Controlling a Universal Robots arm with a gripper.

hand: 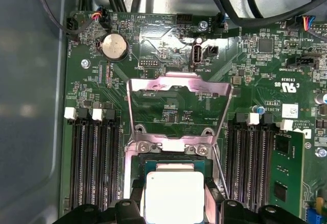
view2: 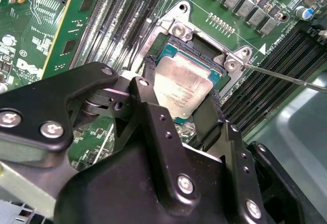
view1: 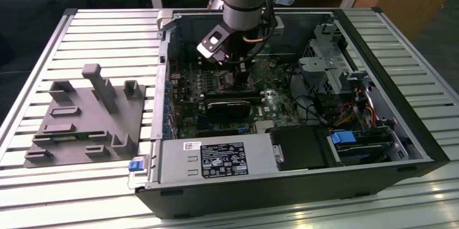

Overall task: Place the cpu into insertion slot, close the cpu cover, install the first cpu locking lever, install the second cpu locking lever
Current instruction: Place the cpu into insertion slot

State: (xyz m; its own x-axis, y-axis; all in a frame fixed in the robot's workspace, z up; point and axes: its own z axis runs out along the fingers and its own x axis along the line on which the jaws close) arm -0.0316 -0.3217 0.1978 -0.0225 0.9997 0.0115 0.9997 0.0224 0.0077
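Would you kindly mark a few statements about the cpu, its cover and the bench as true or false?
1. The cpu cover is closed over the cpu. False: in the first wrist view the cpu cover stands raised open, and the cpu lies uncovered below it.
2. The tool has the cpu between its fingers at the socket. True.
3. The computer case lies open on a slatted table. True.
4. A grey fixture sits to the exterior view's right of the case. False: the grey fixture sits to the exterior view's left of it.
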